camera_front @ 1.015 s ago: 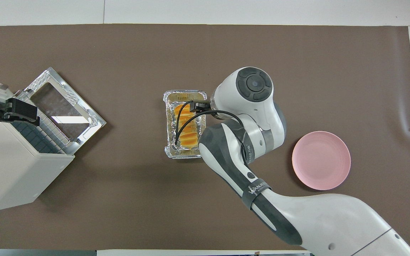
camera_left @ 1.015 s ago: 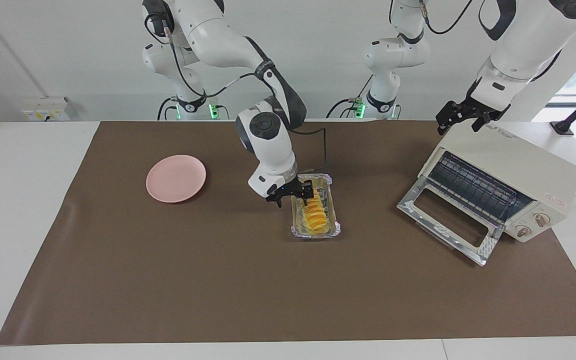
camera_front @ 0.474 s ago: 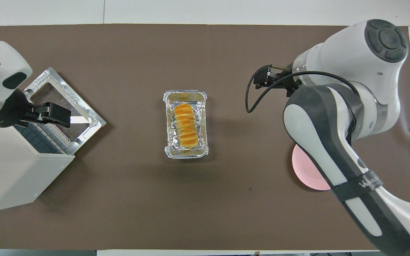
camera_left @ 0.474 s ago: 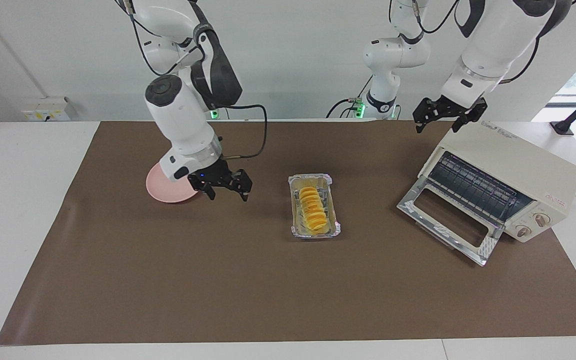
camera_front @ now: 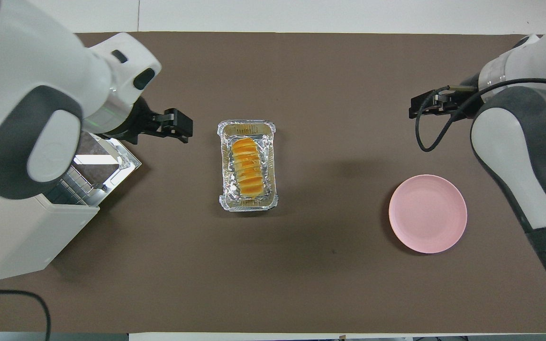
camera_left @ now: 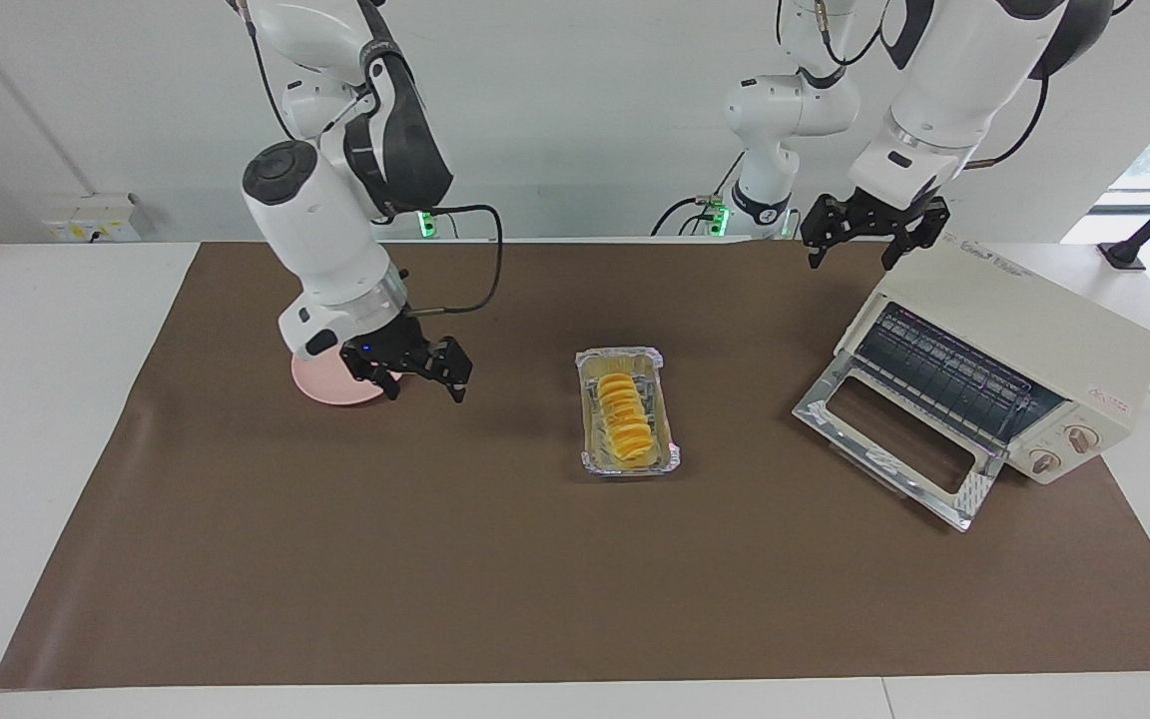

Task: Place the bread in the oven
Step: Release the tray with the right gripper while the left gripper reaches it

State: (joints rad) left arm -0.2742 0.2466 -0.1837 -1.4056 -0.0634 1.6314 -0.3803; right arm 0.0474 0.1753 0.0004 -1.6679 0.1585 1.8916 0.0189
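With the bread point(camera_left: 627, 419) lying ungrasped in its foil tray point(camera_left: 673, 459) at mid-desk, the pickup is not yet begun: the right tool point(camera_left: 413, 371) hangs open and empty toward the pink plate point(camera_left: 320, 387) from that tray, the left tool point(camera_left: 866, 232) open and empty toward the toaster oven point(camera_left: 1034, 340), whose door is down, so next, I judge, the left one must descend and close on the tray's rim.

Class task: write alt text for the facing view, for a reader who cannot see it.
A loaf of bread lies in a foil tray mid-table on a brown mat, untouched. Toward the left arm's end stands a cream oven, door down. The open left gripper hangs near the oven's top; the open right gripper hangs by a pink plate.
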